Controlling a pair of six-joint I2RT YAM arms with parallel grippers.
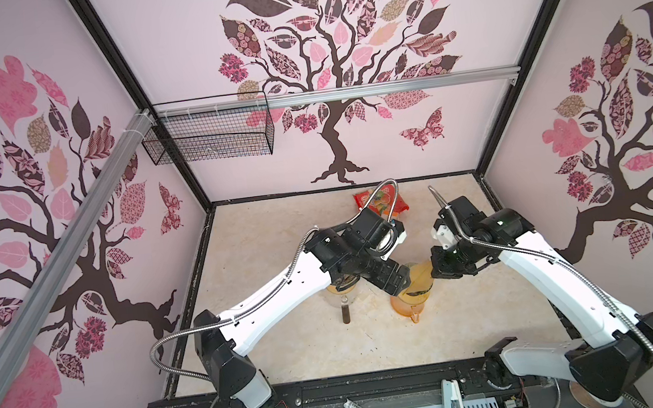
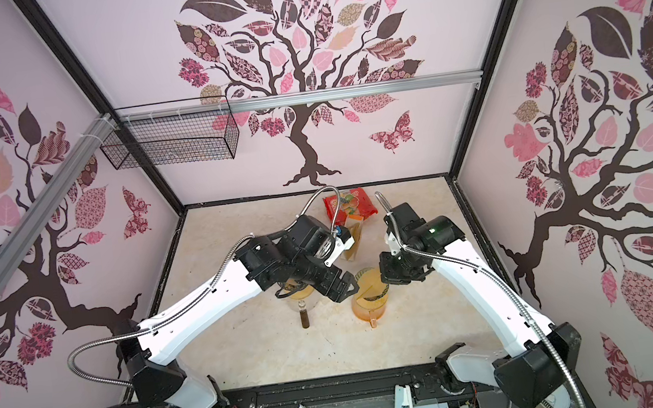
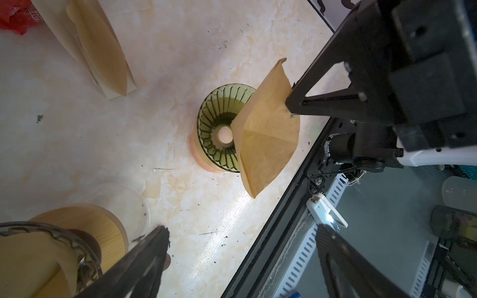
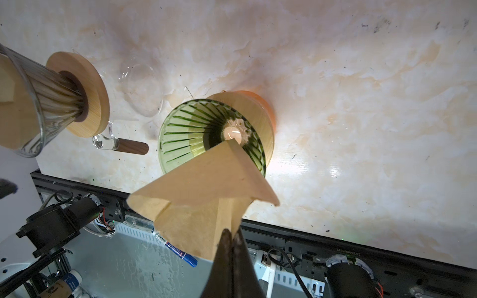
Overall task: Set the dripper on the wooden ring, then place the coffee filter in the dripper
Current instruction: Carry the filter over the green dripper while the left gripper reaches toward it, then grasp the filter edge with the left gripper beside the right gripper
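Nearest the front edge of the tabletop (image 4: pixel 361 103) stands the green ribbed dripper (image 4: pixel 185 134), on a wooden collar over an orange server (image 4: pixel 270 111). Just above it hangs the filter (image 4: pixel 206 196), tip down toward the dripper's mouth and not seated. The right gripper (image 4: pixel 232 232) has its jaws pinched tight on the filter's upper rim. The left gripper (image 3: pixel 242 229) hovers beside it, jaws wide and empty.

The filter is thin paper — light, limp, easily creased or torn — so the rim looks the right place to hold, leaving the cone free to drop in. It is a tan cone, folded nearly flat, with one flap splaying out.

Slightly farther back sits a clear dripper (image 4: pixel 51 103), already lined. Beyond it are a filter stack (image 3: pixel 98 46) and a red packet (image 3: pixel 15 15).
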